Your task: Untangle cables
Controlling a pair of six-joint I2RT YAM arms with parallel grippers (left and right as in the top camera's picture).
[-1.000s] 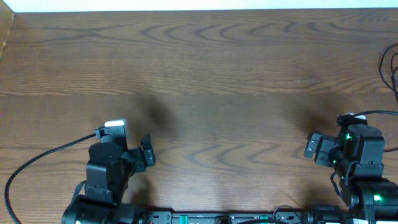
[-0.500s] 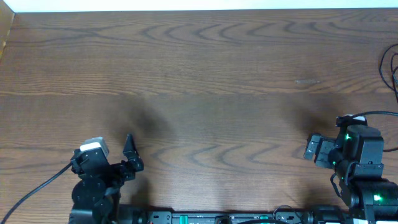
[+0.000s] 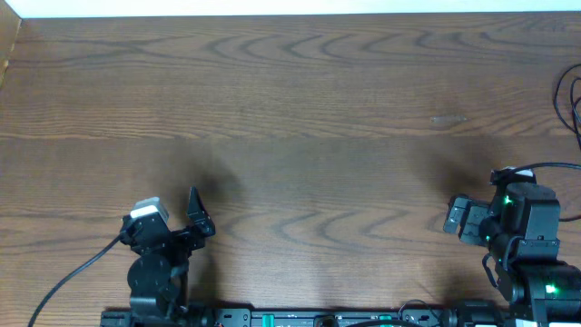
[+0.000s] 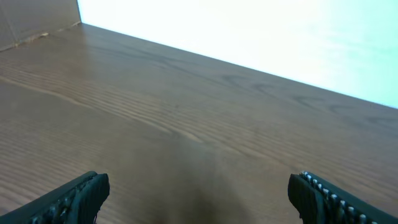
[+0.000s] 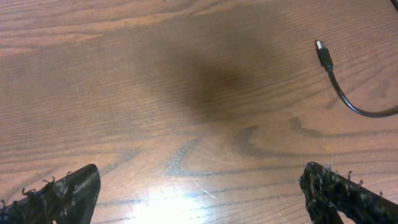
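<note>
A thin black cable [image 5: 339, 87] with a small plug end lies on the wooden table [image 3: 300, 109], at the upper right of the right wrist view, apart from the fingers. Thin black cord [image 3: 574, 104] also shows at the far right edge of the overhead view. No white cable is in view. My left gripper [image 3: 195, 221] is open and empty at the front left; its wrist view [image 4: 199, 199] shows only bare wood between the fingers. My right gripper [image 3: 458, 218] is open and empty at the front right, over bare wood in its wrist view [image 5: 199, 196].
A thicker black arm cable [image 3: 77, 272] trails off the left arm toward the front left corner. A cardboard-coloured wall [image 4: 37, 18] stands at the table's far left end. A white surface [image 4: 249, 31] borders the table's far edge.
The left arm has moved a little, its gripper turned and shifted slightly. The right arm has not moved.
</note>
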